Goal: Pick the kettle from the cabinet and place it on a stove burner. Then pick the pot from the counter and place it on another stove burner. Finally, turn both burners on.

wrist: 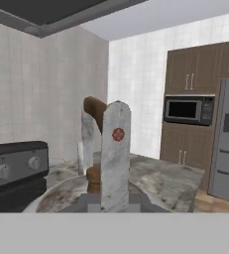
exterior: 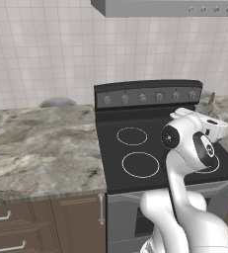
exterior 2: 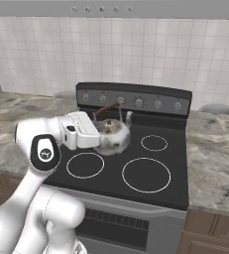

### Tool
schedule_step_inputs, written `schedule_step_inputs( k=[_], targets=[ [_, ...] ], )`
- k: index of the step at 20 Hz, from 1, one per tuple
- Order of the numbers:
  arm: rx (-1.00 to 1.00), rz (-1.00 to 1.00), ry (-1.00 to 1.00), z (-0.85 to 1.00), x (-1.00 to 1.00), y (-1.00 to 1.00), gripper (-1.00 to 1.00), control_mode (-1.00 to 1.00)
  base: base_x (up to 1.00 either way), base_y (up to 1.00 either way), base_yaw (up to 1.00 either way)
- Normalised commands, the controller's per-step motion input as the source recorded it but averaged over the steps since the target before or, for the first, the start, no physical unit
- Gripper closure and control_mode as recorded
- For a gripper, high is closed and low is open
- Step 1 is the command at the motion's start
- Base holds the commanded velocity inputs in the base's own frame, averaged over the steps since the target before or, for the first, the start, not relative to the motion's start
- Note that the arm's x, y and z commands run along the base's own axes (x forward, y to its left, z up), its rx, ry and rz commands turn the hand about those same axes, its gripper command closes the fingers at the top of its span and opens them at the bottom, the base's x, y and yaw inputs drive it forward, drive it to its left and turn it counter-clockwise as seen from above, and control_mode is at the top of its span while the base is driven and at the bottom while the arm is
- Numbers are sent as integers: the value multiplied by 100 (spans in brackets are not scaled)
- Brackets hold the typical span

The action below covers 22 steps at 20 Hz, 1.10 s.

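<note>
Here, from the left base the arm hides most of the kettle (exterior: 210, 101) over the stove (exterior: 135, 170), from the right base the claw (exterior 2: 102, 130) grips its handle above the back-left burner, and the hand camera crops the kettle's body.

Even, bright rendered light, soft shadows, slightly blurry detail.

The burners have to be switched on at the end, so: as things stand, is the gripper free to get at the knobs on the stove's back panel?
Probably not yet. The gripper is shut on the kettle, held over the stove. The knobs sit close behind with nothing before them, but the fingers are occupied until the kettle is set down.
</note>
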Motion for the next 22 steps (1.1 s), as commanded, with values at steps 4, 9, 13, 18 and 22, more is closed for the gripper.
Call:
schedule_step_inputs(
  k=[4, 9, 13, 18, 22],
  targets=[
    [0, -12, 2, -20, 4, -15, 100, -100, 0, 0, 0],
    [0, -11, 3, -20, 0, -16, 100, -100, 0, 0, 0],
    [0, -9, 5, -25, 0, -20, 100, -100, 0, 0, 0],
    [0, -8, 1, -23, 0, -14, 100, -100, 0, 0, 0],
    [0, -7, 1, -19, 0, -10, 100, -100, 0, 0, 0]
  ],
)
